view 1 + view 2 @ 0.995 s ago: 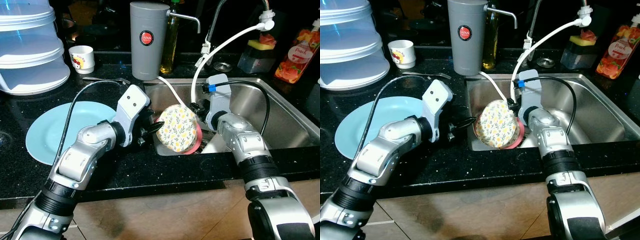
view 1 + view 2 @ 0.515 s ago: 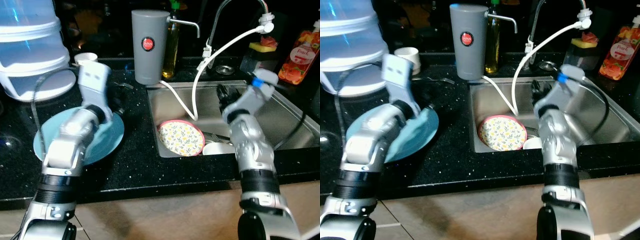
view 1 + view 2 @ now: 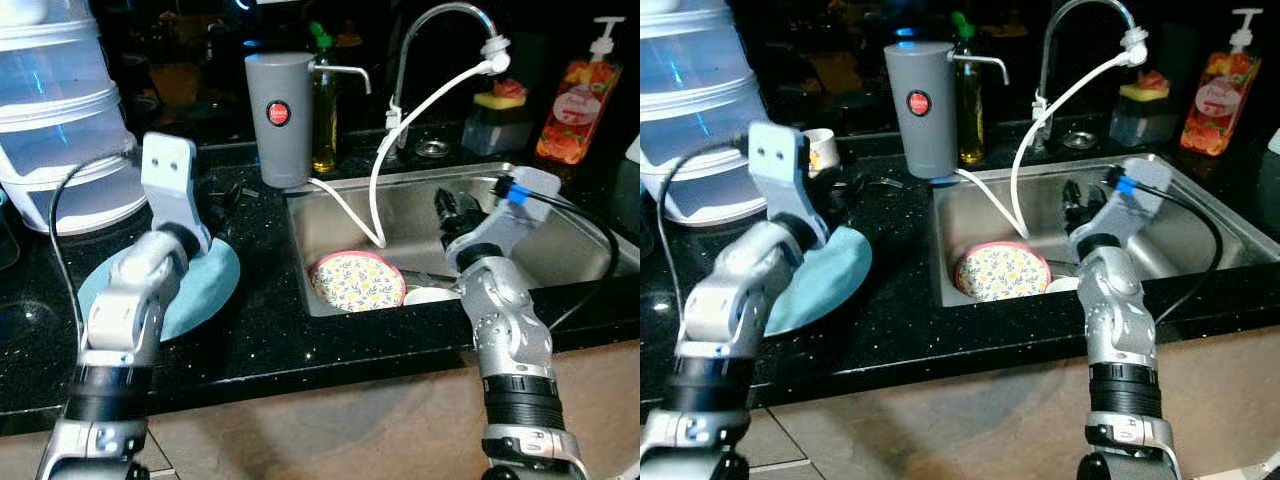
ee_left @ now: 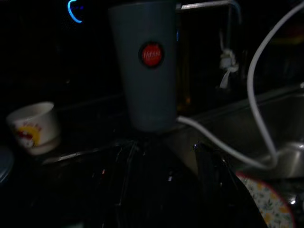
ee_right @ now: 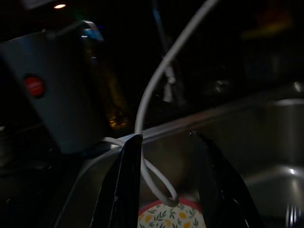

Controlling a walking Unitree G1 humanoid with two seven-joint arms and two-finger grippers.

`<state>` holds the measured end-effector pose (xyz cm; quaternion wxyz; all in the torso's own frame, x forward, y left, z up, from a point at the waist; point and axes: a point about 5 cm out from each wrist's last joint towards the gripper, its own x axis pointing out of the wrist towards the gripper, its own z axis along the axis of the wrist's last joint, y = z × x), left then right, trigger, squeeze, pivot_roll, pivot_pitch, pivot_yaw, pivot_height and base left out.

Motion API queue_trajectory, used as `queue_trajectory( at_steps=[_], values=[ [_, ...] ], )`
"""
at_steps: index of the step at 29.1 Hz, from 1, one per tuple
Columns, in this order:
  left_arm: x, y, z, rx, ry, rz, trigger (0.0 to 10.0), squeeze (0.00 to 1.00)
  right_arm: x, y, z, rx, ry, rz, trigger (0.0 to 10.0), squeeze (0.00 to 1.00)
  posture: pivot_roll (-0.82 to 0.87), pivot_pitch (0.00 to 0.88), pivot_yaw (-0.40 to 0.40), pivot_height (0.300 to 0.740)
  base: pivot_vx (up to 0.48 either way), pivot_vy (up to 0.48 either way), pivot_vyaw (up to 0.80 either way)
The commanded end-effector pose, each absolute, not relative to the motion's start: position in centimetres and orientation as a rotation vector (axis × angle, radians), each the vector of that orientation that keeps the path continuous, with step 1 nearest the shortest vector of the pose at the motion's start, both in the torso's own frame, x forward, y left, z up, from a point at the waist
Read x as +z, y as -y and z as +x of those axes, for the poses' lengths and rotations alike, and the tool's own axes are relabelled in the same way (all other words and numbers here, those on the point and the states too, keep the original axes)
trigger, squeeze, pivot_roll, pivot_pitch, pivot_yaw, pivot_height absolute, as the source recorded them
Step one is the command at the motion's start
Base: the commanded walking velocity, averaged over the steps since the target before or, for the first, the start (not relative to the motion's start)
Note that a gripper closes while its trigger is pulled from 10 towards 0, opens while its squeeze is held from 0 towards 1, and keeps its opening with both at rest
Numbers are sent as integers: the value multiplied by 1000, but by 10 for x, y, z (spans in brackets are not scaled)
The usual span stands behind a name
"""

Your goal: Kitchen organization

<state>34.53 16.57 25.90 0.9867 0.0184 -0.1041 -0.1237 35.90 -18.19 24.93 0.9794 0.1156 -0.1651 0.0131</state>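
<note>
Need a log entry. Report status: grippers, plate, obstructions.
Left gripper open, empty, above counter. Right gripper open, empty, above sink. Floral plate lies in sink. White hose trails down beside plate.

white hose point(image 3: 375, 215) crossing sink point(image 3: 560, 235), right half open

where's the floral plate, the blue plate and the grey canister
floral plate point(image 3: 358, 281), left eye view, middle of its patterned face
blue plate point(image 3: 205, 288), left eye view, bare right part
grey canister point(image 3: 919, 130), right eye view, body below the red badge
</note>
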Motion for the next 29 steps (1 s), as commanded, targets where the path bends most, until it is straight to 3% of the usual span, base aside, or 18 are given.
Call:
queue_trajectory(
  at_steps=[1, 29],
  values=[
    [259, -167, 342, -224, 218, 48, 10000, 0, 247, 174, 357, 66, 319, 194, 10000, 0, 54, 33, 64, 740, 0, 0, 0],
    [250, -169, 330, -186, 191, 59, 10000, 0, 244, 159, 352, 133, 270, 134, 10000, 0, 41, 64, 38, 740, 0, 0, 0]
  ],
)
